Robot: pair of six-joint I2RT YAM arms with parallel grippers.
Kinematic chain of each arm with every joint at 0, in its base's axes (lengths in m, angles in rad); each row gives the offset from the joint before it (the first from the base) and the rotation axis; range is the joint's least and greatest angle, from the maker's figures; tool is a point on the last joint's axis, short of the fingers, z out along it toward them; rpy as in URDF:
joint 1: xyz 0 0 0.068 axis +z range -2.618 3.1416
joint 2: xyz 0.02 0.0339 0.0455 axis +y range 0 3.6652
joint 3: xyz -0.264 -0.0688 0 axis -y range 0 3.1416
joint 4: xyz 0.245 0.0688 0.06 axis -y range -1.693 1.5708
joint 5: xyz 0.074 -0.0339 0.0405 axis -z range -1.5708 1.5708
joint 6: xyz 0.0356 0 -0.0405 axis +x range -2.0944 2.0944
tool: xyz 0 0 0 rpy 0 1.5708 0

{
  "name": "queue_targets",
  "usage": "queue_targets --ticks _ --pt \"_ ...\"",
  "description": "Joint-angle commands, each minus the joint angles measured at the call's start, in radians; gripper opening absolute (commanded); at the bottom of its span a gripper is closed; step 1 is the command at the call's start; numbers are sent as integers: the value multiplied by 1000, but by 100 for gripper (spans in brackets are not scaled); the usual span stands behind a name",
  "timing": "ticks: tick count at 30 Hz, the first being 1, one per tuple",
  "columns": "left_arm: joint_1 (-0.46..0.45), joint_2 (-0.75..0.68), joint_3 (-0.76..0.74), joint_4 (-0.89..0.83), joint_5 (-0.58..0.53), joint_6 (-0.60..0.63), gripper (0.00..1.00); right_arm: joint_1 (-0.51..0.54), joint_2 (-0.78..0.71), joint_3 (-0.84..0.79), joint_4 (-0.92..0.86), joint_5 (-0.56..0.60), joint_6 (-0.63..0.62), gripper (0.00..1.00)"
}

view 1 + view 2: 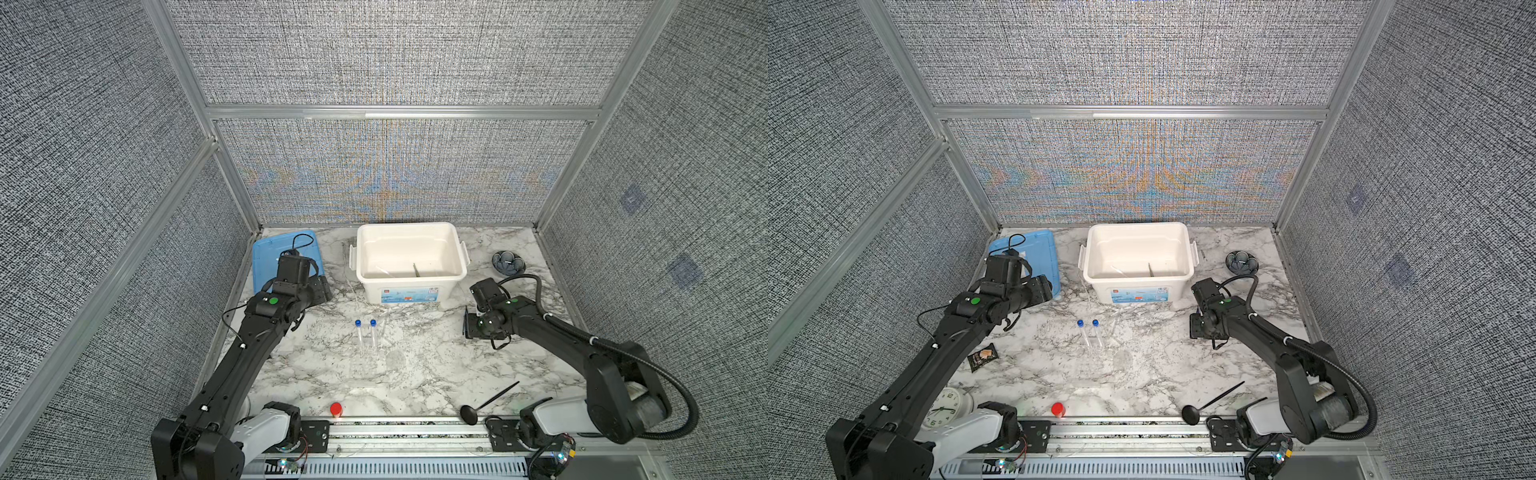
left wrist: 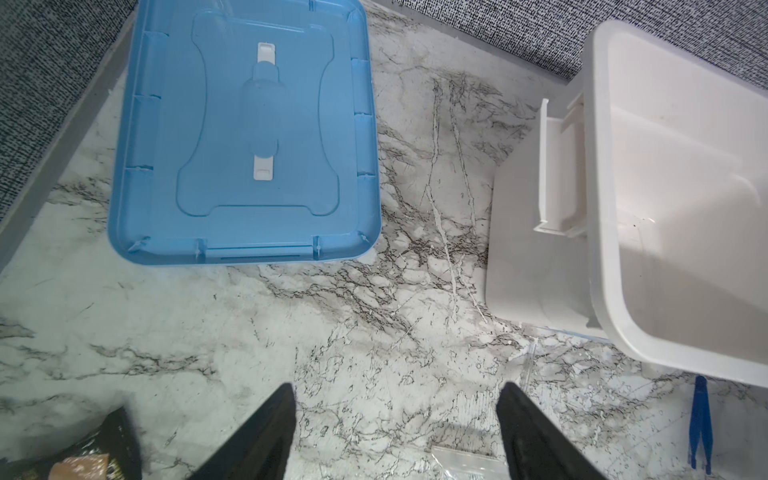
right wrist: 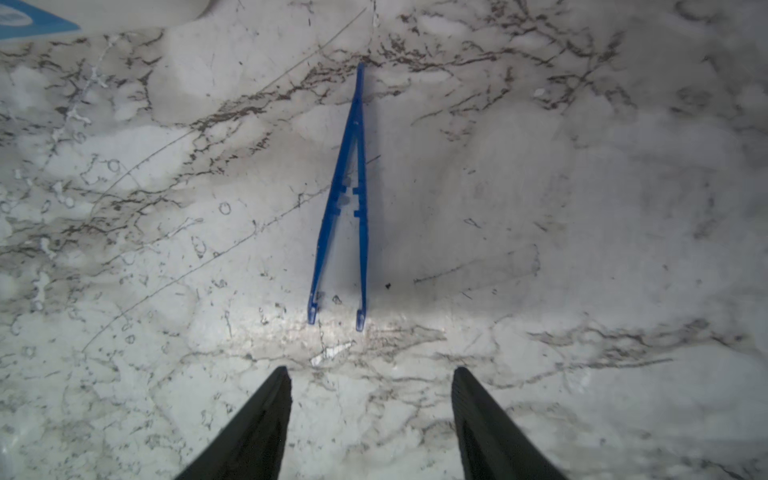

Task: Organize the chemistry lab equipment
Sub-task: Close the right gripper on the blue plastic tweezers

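**A:** Where are the forceps?

**B:** The blue forceps (image 3: 355, 124) are flat on the table (image 3: 582, 208), near a front corner of the white bin (image 1: 374, 291). In the wrist view the right gripper (image 3: 370, 374) is just short of their open tips. Its fingers are apart with nothing between them, and there's no contact.

**A:** Left side?

**B:** The left gripper (image 2: 395, 388) hangs over bare table between the blue lid (image 2: 245, 137) and the bin. Its fingers are apart too, and it's empty.

**A:** Plan for the pick?

**B:** My read:
- The forceps lie in line with the gap, so closing would squeeze the two legs together, which is good.
- Move forward to the middle, by the little tabs, and don't grab the splayed tips.
- Go low, with the fingertips almost on the marble, because the forceps are thin and flat.
- Close slowly and check they lift level.

**A:** Risks?

**B:** The fingers could ride over the top, or the forceps could spring and twist out.

**A:** Then?

**B:** Into the bin, I'd guess. What look like tweezers (image 1: 417, 270) are already in there. The two tubes (image 1: 359, 334) are mid-table, untouched.
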State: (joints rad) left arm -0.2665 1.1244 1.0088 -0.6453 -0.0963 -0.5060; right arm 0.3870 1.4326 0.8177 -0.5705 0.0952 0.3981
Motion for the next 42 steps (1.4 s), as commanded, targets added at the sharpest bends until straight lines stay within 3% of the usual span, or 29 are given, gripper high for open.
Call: queue_targets --ticks 1,9,17,23,29,35,42 --pt "0 -15 3 -24 -14 -12 78 3 42 1 87 -21 28 65" --pt "1 -22 1 -26 -9 -24 78 3 145 -20 145 3 34 59" --pt "0 -1 -9 -11 -10 -32 78 3 160 -13 141 15 26 30" --pt "1 1 -15 -5 12 -46 77 4 128 -15 115 14 38 24" --pt "1 -2 -25 9 20 -45 77 4 11 -41 76 32 75 22" --pt "0 13 -33 27 34 -45 78 3 -195 -52 13 86 108 19" --pt "2 43 -6 15 61 -57 78 4 -391 65 -72 129 51 19"
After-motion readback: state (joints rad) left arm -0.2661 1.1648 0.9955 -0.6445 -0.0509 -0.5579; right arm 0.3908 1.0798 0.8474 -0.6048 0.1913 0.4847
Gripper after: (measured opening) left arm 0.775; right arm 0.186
